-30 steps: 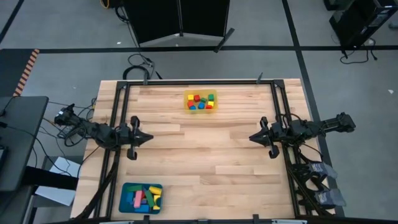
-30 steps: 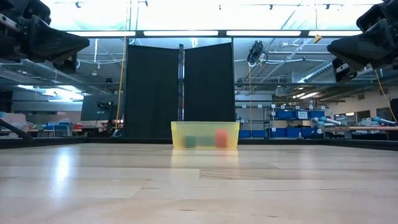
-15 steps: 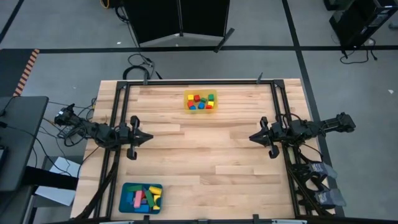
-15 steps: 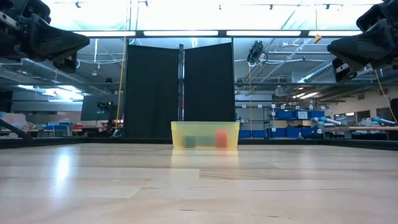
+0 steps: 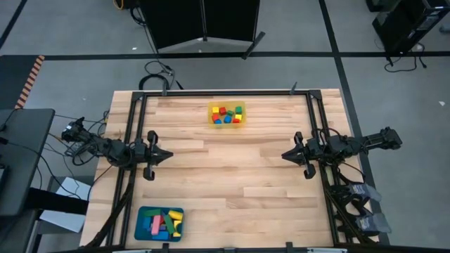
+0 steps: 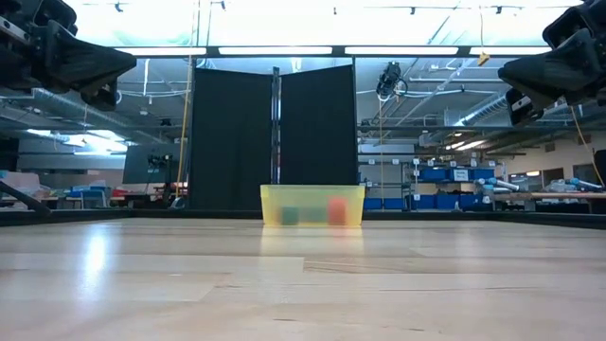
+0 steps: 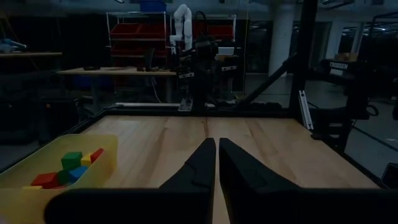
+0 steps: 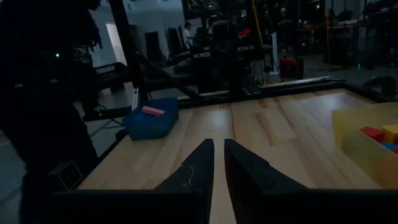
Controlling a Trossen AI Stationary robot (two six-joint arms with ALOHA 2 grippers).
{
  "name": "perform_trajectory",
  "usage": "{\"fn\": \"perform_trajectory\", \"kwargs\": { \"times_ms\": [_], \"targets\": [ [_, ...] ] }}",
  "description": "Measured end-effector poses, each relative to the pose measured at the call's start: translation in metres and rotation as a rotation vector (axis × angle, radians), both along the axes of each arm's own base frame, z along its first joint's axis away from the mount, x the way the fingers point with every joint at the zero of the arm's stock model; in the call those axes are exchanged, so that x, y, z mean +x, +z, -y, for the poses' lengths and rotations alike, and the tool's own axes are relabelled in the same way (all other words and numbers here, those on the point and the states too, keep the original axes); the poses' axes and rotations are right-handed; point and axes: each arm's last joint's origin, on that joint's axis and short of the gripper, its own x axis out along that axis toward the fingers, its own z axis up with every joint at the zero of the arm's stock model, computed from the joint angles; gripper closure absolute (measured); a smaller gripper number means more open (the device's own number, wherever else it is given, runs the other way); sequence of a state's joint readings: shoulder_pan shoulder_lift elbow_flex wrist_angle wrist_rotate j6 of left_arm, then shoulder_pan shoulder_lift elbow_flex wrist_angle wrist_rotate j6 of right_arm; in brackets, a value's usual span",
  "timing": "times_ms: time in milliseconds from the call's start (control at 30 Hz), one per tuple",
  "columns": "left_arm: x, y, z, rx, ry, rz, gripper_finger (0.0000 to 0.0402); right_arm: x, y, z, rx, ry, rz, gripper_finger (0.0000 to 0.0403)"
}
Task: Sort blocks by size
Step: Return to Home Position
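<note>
The blocks lie sorted: cubes in the yellow tray at the table's far edge, bars in the teal tray near the left arm. You'd likely find them light, rigid and smooth; pinch across flat opposite faces. Left gripper and right gripper hover at the sides, fingers nearly together, empty.

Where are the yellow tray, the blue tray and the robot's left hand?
yellow tray (image 6: pixel 312 193): low view, front wall.
blue tray (image 8: pixel 155 126): right wrist view, outer wall.
left hand (image 5: pixel 171 156): high view, between its fingertips.
</note>
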State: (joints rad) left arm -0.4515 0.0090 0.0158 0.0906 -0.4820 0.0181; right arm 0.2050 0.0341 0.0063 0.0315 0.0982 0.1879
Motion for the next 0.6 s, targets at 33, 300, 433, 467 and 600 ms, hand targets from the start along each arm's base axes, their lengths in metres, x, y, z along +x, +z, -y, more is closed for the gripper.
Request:
{"fn": "perform_trajectory", "kwargs": {
  "times_ms": [33,300,433,467,600],
  "targets": [
    [0.0000,0.0000,0.0000,0.000,0.000,0.000,0.0371,0.0000,0.0000,0.0000,0.000,0.000,0.000,0.0353],
    [0.0000,0.0001,0.0000,0.000,0.000,0.000,0.0371,0.0000,0.0000,0.0000,0.000,0.000,0.000,0.0357],
    [0.0000,0.0003,0.0000,0.000,0.000,0.001,0.0371,0.0000,0.0000,0.0000,0.000,0.000,0.000,0.0356],
    [-0.0001,0.0003,0.0000,-0.001,0.000,0.001,0.0371,0.0000,0.0000,0.0000,0.000,0.000,0.000,0.0356],
    [-0.0001,0.0003,0.0000,0.000,0.000,0.001,0.0371,0.0000,-0.0002,0.0000,0.000,0.000,-0.001,0.0356]
  ]
}}
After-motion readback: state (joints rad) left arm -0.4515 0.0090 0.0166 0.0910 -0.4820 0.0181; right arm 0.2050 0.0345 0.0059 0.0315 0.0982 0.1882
